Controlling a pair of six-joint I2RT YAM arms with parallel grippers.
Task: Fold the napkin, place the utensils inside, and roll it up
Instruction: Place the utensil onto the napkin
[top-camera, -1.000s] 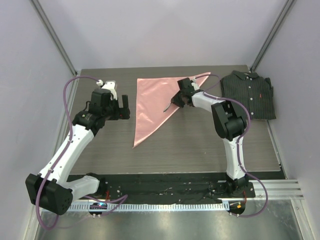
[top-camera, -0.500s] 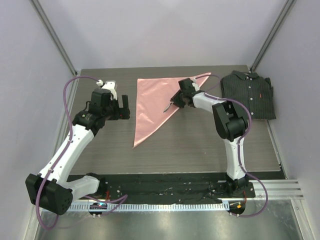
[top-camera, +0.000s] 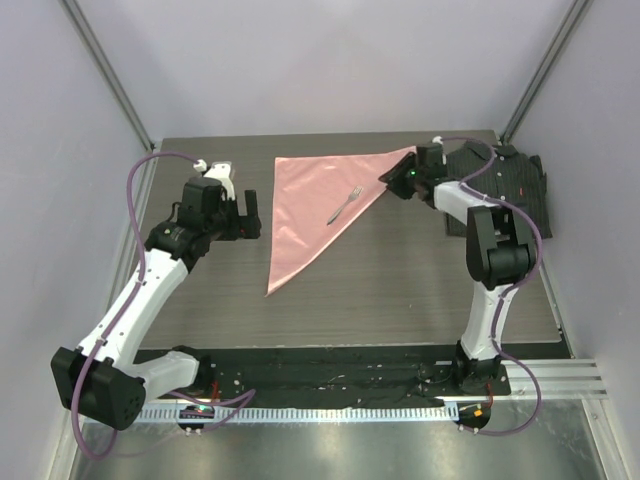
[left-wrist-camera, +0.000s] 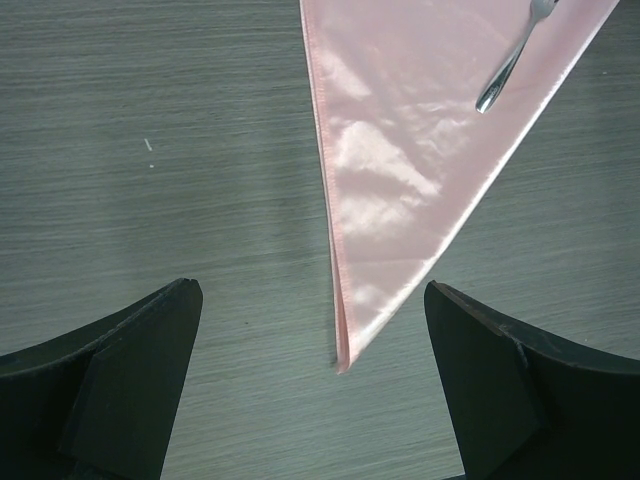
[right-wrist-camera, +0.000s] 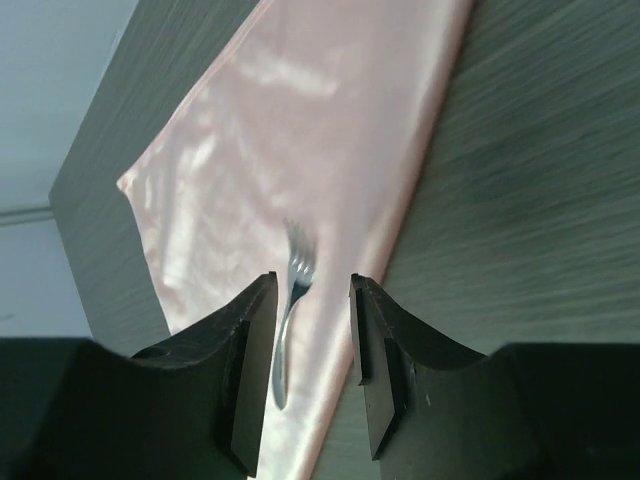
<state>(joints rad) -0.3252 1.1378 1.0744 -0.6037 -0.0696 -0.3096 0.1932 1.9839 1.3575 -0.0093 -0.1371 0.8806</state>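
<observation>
Left wrist alone shows the napkin (left-wrist-camera: 400, 170) doubled; left hand (left-wrist-camera: 310, 290), right hand (right-wrist-camera: 313, 280) gape empty.

lab cell: plain walls (top-camera: 320, 60), framed table (top-camera: 400, 290)

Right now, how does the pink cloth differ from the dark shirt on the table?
The napkin is shiny plain pink; the shirt is dark and pinstriped. The napkin is folded into a triangle; the shirt into a rectangle, collar showing. A fork lies on the napkin; nothing shows on the shirt, though the right arm hides part of it. Both lie flat on the table.
</observation>
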